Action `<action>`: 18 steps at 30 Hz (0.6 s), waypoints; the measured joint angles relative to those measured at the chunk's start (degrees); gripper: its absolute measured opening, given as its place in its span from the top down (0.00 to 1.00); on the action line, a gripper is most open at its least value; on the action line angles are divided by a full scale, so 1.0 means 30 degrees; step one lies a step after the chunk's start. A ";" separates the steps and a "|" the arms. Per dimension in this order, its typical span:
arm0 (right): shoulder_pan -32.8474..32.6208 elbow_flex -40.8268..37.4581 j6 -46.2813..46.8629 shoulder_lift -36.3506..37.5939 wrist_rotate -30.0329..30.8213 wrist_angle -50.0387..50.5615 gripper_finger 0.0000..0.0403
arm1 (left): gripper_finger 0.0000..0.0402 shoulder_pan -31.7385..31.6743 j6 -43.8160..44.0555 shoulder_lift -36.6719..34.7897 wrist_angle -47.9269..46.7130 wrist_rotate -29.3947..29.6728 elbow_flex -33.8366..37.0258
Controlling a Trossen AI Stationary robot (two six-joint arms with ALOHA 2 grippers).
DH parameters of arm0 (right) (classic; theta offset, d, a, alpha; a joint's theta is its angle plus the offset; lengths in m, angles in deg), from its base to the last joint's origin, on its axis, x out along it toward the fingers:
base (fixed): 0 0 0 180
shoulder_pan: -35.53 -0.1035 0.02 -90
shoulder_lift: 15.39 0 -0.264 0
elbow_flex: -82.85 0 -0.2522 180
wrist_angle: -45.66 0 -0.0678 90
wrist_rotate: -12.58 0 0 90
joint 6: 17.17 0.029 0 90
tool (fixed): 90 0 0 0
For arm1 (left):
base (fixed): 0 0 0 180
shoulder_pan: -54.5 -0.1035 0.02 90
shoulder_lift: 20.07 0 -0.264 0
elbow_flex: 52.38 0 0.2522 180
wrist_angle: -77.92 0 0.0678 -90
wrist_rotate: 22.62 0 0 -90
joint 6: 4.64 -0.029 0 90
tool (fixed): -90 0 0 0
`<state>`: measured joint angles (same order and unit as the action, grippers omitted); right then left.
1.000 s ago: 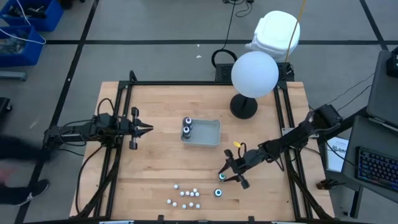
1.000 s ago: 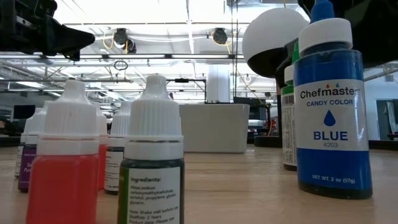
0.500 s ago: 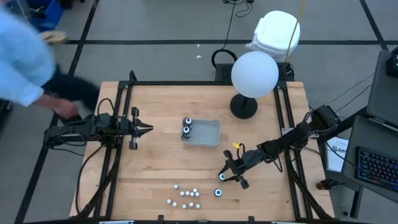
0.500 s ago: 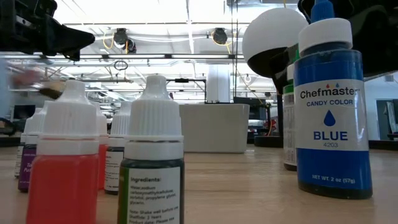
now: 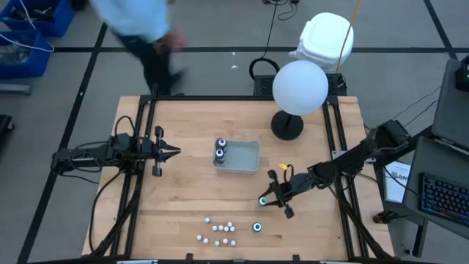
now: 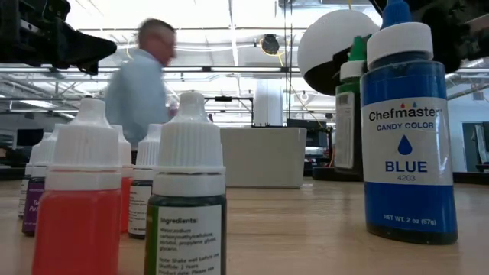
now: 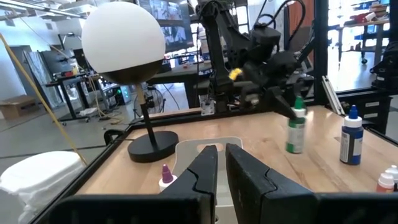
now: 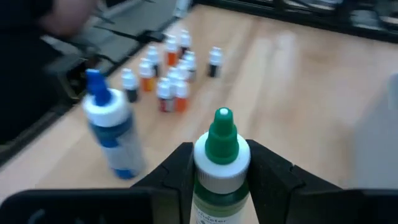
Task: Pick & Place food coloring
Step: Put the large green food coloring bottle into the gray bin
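tray (image 5: 249, 163): 2 bottles | right claw (image 5: 268, 200): 1 green bottle (image 8: 219, 163)

Blue bottle (image 6: 409, 130) standing near on the table (image 6: 306, 221); green bottle (image 6: 348, 114) raised behind; blurred person (image 6: 141, 84) beyond.

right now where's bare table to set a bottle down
Bare wood lies between the left gripper and the tray, and behind the tray toward the lamp base. Crowded: the front edge, with the small bottles and blue bottle.
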<state>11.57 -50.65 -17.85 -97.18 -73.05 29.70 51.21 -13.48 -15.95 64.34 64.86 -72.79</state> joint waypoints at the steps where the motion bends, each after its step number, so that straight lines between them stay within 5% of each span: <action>1: -0.0007 -0.0004 -0.0012 0.0532 0.0530 0.0505 0.74 | 0.90 0.0000 0.0002 0.0002 -0.0007 0.0000 0.0000; 11: -0.0393 -0.2126 -0.1714 0.6202 0.2626 0.0964 0.74 | 0.90 0.0000 0.0015 -0.0005 -0.0137 0.0015 0.0000; 18: -0.0065 -0.5803 -0.1815 1.0002 0.4075 -0.2677 0.74 | 0.90 0.0000 -0.0067 0.0002 -0.0144 0.0024 0.0000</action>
<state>11.37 -68.06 -23.30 -67.18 -60.82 21.66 51.21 -13.68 -15.95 63.90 64.93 -72.79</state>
